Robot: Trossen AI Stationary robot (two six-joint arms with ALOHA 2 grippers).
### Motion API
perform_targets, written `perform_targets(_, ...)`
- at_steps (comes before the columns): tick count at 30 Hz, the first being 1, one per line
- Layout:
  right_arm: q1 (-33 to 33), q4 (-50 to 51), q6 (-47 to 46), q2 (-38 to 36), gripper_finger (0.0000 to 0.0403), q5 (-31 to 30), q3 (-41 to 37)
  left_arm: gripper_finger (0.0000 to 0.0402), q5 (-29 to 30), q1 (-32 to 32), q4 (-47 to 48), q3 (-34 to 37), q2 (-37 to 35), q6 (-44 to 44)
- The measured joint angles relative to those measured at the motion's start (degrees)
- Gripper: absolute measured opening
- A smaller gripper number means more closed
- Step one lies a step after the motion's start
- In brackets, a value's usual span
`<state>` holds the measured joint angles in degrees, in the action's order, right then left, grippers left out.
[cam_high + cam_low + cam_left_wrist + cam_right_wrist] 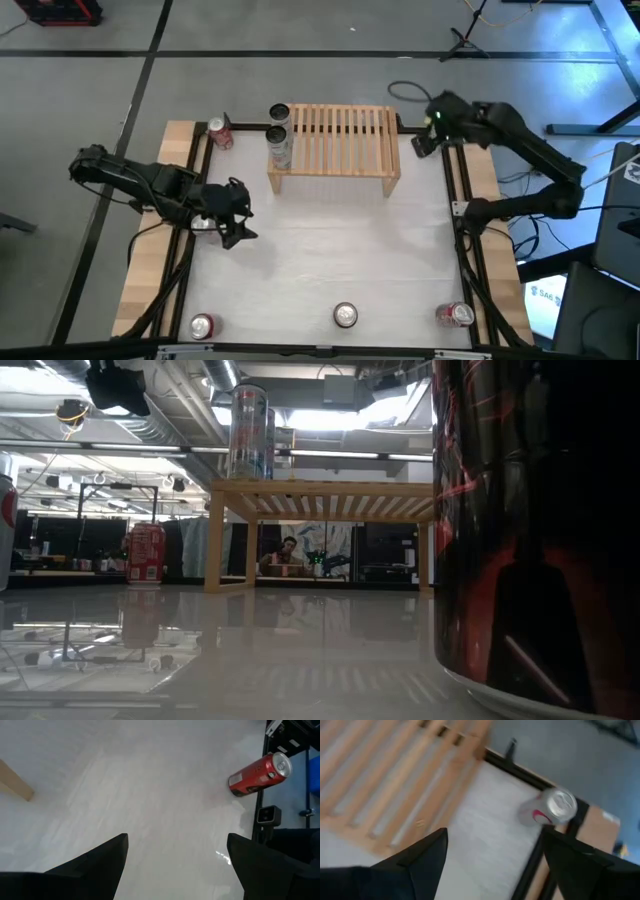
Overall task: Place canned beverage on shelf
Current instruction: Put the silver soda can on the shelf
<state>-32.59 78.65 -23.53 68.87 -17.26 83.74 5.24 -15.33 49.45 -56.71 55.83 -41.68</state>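
High view first: find the shelf (335, 148) at twelve o'clock on the surface (330, 250), pushed to the far edge, probably to leave the near half free for the arms. Note on its eleven o'clock end a dark-topped can (279, 113) and a silver can (281, 148), standing close together, so likely filling from that end, with the slats toward one o'clock bare. Look just beside that end, at eleven o'clock on the surface, for a red can (220, 132) not yet lifted. Along the near edge, count a can at seven o'clock (203, 326), a can at six o'clock (346, 316) and a can at five o'clock (457, 315), well apart, apparently spaced so that a claw can close round one without knocking its neighbour. Find the left claw (240, 215) at nine o'clock, high over the surface, spread wide and gripping nothing; confirm it in the left wrist view, with only bare white between the fingers (100, 865). Find the right claw (420, 145) at two o'clock, just beside the shelf's bare end, likewise wide open and empty; in the right wrist view see slats and a far can, nothing held. Judged from this: between cans, no pick begun, several placements left to do.
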Motion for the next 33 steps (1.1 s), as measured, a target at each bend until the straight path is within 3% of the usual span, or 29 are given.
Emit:
perform_targets(7, -15.15, -0.15, 7.38, 6.52, 0.0308, 3.94, 0.0, 0.033, 1.3, 0.01, -0.02, 0.0, -0.02, 0.18)
perform_targets(14, -23.77, -1.58, 12.29, 14.99, 0.0308, 3.81, -0.02, 0.033, 2.5, 0.04, -0.04, -0.02, -0.02, -1.4)
perform_targets(33, -25.19, -2.21, 10.52, 28.63, 0.0308, -3.84, 0.09, 0.033, 4.85, 1.33, -0.79, -0.02, -0.02, -1.69)
